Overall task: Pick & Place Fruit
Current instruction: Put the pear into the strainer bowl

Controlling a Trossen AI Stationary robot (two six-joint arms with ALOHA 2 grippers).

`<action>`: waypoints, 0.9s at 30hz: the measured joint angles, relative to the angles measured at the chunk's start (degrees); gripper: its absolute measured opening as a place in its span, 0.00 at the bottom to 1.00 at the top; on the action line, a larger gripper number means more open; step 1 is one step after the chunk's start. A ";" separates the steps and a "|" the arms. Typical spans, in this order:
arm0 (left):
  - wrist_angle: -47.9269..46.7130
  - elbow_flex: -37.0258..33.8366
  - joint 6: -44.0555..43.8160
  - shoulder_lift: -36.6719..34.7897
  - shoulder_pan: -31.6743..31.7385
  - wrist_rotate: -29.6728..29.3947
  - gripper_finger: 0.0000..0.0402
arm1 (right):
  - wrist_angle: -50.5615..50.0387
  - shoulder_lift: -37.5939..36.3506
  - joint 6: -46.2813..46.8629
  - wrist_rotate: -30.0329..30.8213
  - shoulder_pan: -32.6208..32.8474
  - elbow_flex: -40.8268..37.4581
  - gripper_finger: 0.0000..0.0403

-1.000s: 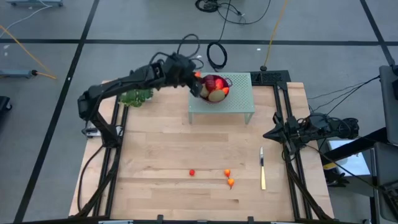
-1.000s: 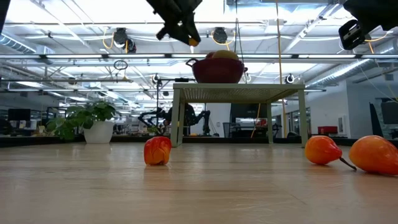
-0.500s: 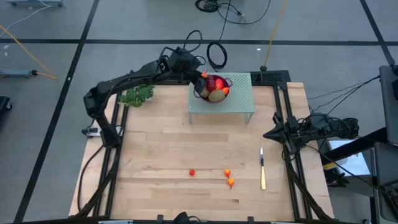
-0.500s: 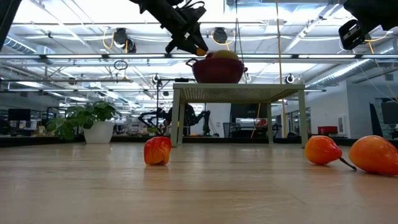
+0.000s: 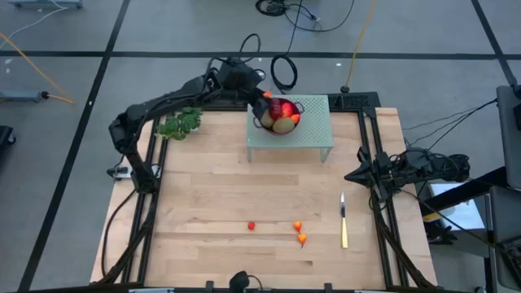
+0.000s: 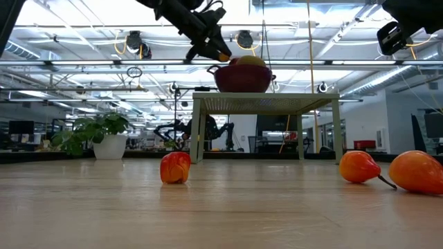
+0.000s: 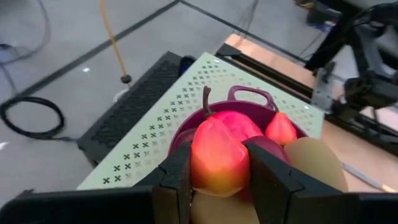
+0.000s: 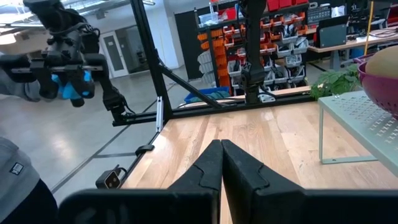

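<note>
Several fruits fill the bowl; left claw grips a pear.

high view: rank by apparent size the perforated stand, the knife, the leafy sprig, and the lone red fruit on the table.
1. perforated stand, clearly largest.
2. and 3. leafy sprig and knife: the sprig is broader, the knife longer and slimmer; too unlike in shape to rank.
4. lone red fruit, smallest.

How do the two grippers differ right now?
The left gripper is clamped on a red-orange pear-shaped fruit above the dark red bowl; the right gripper is shut on nothing. Left reaches over the pale green perforated stand; right waits at the table's right edge. Both are dark two-finger grippers.
</note>
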 joint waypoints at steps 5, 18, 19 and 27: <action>-0.60 0.00 0.08 0.00 2.81 7.10 0.29 | -0.02 0.00 0.00 -0.02 -0.01 0.00 0.01; -2.75 0.00 -0.02 2.23 5.62 14.28 0.29 | -0.01 0.02 0.00 -0.01 0.00 0.00 0.01; -2.99 0.00 -0.51 2.61 5.57 14.68 0.29 | -0.01 0.00 0.00 0.00 0.00 0.00 0.01; -3.04 0.00 -3.51 3.58 5.52 15.29 0.29 | 0.00 0.00 0.02 0.00 0.00 0.00 0.01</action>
